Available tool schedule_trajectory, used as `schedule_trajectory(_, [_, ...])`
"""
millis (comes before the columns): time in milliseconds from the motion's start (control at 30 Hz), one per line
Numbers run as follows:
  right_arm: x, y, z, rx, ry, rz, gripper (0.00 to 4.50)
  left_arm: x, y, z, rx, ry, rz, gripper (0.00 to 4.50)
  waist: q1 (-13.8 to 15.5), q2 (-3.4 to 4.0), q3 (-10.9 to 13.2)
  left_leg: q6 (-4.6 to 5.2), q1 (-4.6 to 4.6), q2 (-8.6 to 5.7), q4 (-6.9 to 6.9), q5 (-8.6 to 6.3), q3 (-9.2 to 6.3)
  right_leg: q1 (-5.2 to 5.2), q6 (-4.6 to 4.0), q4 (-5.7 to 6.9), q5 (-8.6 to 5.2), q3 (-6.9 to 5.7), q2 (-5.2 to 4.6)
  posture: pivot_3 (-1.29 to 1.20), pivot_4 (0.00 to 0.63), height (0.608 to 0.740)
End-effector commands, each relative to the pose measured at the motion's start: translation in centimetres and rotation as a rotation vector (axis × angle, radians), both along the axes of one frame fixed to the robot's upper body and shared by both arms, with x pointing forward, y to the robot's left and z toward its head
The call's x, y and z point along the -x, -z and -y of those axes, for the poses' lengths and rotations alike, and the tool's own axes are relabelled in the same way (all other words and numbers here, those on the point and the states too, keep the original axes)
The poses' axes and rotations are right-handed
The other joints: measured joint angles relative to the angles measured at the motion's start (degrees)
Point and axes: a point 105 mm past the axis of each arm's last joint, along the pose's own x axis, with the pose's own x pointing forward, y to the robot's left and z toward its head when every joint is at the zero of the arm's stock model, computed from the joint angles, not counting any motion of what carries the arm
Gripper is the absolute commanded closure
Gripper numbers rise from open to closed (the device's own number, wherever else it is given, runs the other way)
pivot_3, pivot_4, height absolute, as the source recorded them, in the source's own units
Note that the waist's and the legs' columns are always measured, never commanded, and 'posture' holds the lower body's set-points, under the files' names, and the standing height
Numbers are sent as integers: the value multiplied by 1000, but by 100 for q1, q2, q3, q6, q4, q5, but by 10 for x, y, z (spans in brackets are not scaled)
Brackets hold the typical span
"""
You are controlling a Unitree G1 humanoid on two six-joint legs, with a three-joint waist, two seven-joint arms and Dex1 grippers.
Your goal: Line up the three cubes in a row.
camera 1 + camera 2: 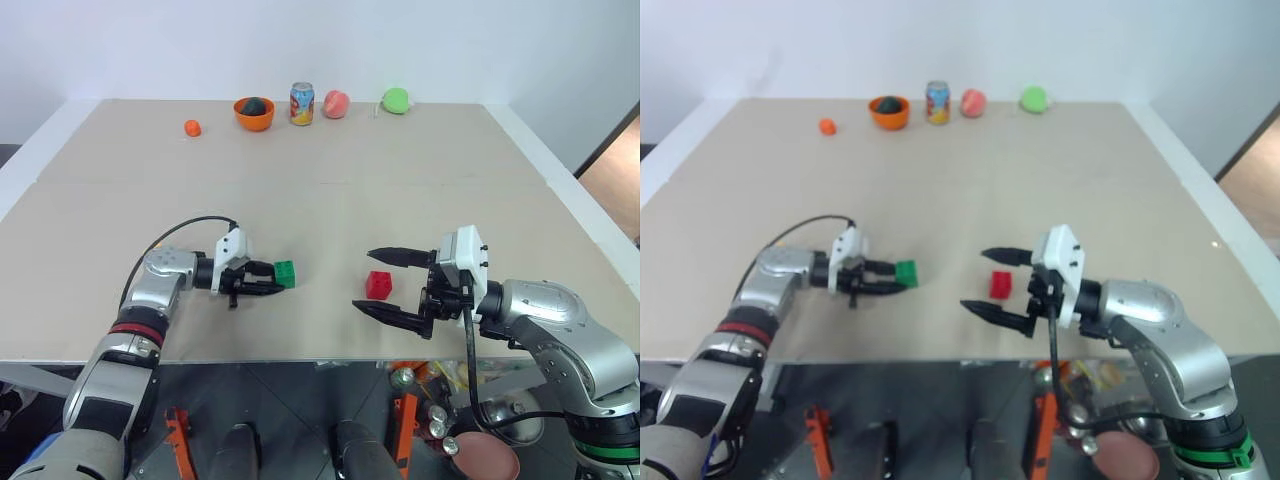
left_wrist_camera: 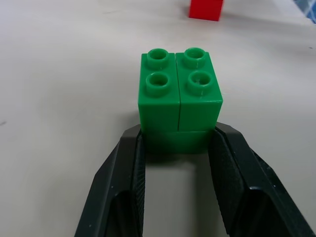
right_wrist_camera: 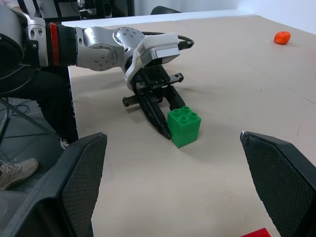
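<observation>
The beige table [image 1: 330, 200] carries everything. Over its near edge on the right, the right gripper [image 1: 392, 283] hangs level, its two black fingers spread wide, one beyond and one nearer than the red cube [image 1: 378, 285], which sits on the table between them and touches neither. Toward the near left, the left gripper [image 1: 262, 280] lies low over the table, its fingers [image 2: 126, 182] pinching the green cube [image 2: 178, 98] at its lower sides; the cube stands upright, studs up, well apart from the red one. Along the far edge stand an orange bowl [image 1: 254, 114] holding something dark, a drink can [image 1: 302, 103], a pink fruit [image 1: 336, 104] and a green fruit [image 1: 396, 100]. A small orange ball [image 1: 192, 127] lies left of the bowl.
</observation>
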Motion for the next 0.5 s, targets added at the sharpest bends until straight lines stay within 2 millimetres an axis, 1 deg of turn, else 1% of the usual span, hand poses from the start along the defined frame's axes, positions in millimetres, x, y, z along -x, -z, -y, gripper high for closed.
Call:
schedule_trajectory(33, [1, -19, 3, -11, 2, 77, 0, 0, -22, 26, 18, 81, 83, 3236, 4, 0, 0, 0, -1, 0, 1, 0, 0, 0, 0, 0, 0, 0, 0, 0, 150, 740])
schedule_trajectory(133, [4, -21, 5, -18, 7, 77, 0, 5, -23, 44, 33, 137, 78, 3236, 5, 0, 0, 0, -4, -1, 5, 0, -1, 0, 2, 0, 1, 0, 0, 0, 150, 740])
schedule_trajectory(200, [6, -21, 8, -18, 13, 73, 0, 7, -22, 50, 32, 159, 71, 3236, 4, 0, 0, 0, -5, -2, 8, 0, -1, 0, 4, 0, 2, 2, 0, 0, 150, 740])
schedule_trajectory(367, [13, -20, 21, -14, 72, 61, 0, 3, -8, 53, -32, 175, 55, 3236, -1, 0, 0, 1, -3, -2, 7, 0, -6, 0, 5, 0, 2, 2, 3, 0, 150, 740])
schedule_trajectory(500, [19, -18, 31, -9, 120, 44, 0, -4, -4, 57, -57, 157, 54, 3236, 1, 0, 0, 2, -4, -2, 9, 0, -7, 1, 4, 0, 2, 1, 3, 0, 150, 740])
